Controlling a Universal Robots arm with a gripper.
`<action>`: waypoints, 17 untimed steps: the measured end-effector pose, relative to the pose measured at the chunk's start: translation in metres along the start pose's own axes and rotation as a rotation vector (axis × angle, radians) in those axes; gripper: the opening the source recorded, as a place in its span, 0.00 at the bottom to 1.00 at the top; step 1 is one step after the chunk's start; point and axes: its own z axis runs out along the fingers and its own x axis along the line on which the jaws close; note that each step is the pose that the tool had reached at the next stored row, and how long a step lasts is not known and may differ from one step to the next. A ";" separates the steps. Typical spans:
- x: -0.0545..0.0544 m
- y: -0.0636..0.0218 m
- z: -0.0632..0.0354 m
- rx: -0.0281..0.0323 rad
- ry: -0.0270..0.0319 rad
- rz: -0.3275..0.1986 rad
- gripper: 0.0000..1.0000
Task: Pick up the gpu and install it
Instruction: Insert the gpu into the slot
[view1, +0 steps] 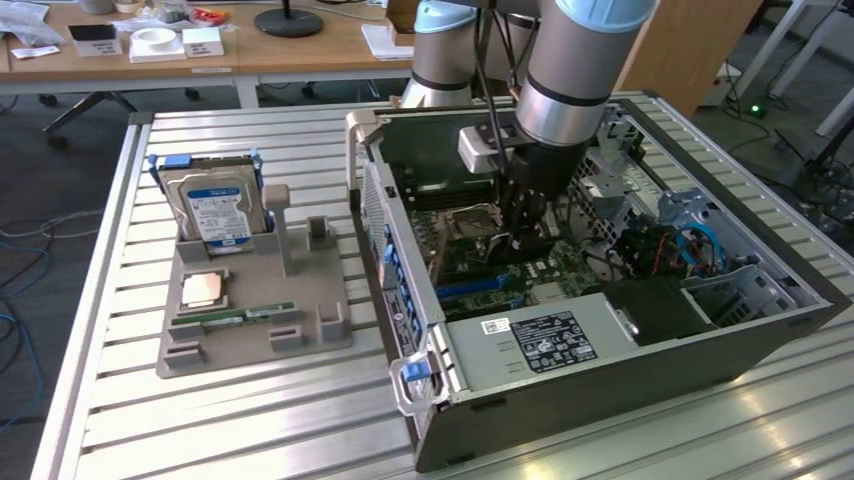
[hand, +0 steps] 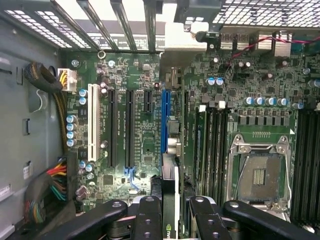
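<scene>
While the black two-fingered gripper (hand: 173, 212) reaches down inside the open dark-grey computer case (view1: 641, 395), its fingers are clamped on the thin green gpu card (hand: 170, 186) (seen edge-on in the wrist view). The card stands upright over the green motherboard (hand: 145, 145), in line with the long blue slot (hand: 164, 117); whether they touch is unclear. Outside the case, a blue-labelled silver hard drive (view1: 218, 212) stands in a grey plastic holder (view1: 254, 345).

your gripper (view1: 526, 245): low inside case (view1: 601, 385), over motherboard (view1: 554, 272)
drive (view1: 214, 210): upright in holder (view1: 254, 338), exterior view's left
</scene>
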 end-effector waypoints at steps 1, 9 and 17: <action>0.000 0.0006 0.0004 -0.0001 0.0001 0.000 0.26; 0.001 0.0055 0.0025 0.0000 -0.0001 0.000 0.26; 0.001 0.0085 0.0028 0.0000 0.0000 0.000 0.26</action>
